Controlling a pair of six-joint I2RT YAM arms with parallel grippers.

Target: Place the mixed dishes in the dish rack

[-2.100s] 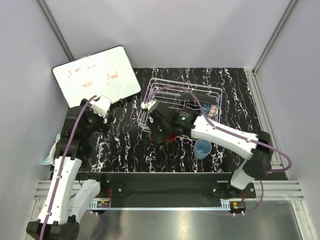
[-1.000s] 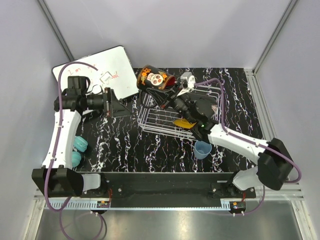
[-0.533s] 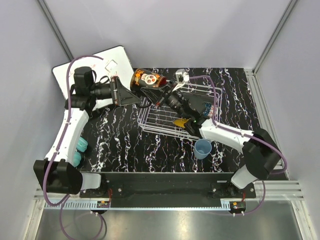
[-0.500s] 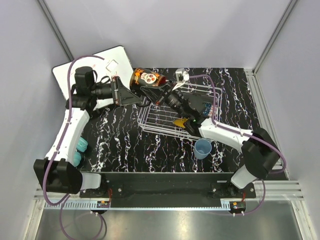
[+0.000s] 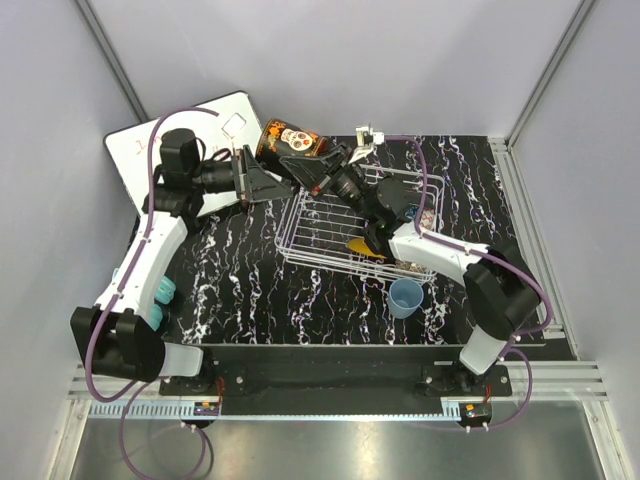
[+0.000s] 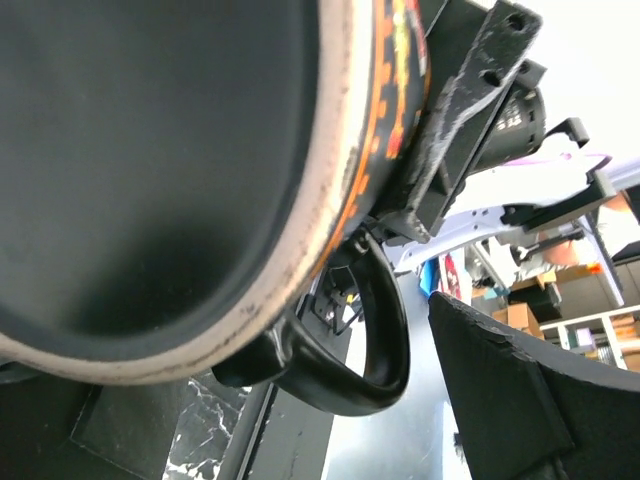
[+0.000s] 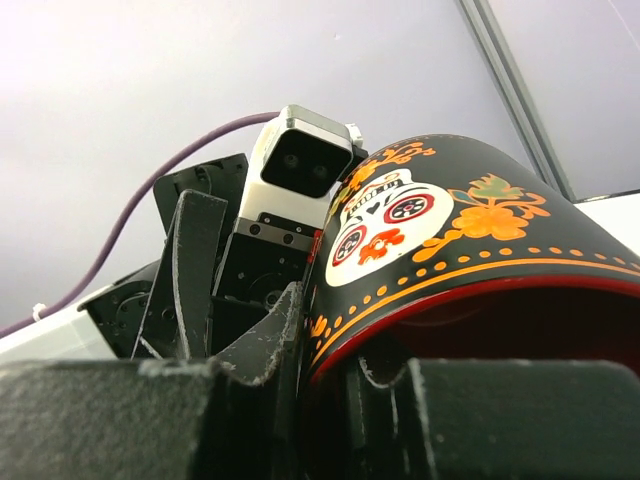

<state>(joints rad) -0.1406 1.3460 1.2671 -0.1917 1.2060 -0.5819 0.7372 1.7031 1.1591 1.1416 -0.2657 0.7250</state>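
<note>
The black-orange mug with white faces [image 5: 289, 140] is held in the air over the back-left corner of the white wire dish rack [image 5: 312, 225]. My right gripper [image 5: 318, 170] is shut on its rim, one finger inside and one outside, as the right wrist view shows on the mug [image 7: 450, 225]. My left gripper [image 5: 268, 183] is open right beside the mug's base. In the left wrist view the mug's base [image 6: 160, 170] fills the frame, its handle [image 6: 375, 345] lies near one finger [image 6: 505, 400], and the other finger is hidden. A pale blue cup [image 5: 406, 297] stands on the table.
A yellow dish [image 5: 362, 246] and a blue patterned dish [image 5: 426, 214] lie in the rack. A white writing board [image 5: 180, 135] leans at the back left. A teal dish lies by the left arm. Grey walls enclose the black marbled table [image 5: 250, 290].
My right gripper has carried the mug up from the table and back-left over the rack's corner. My left arm has risen and swung right, bringing its open jaws up to the mug.
</note>
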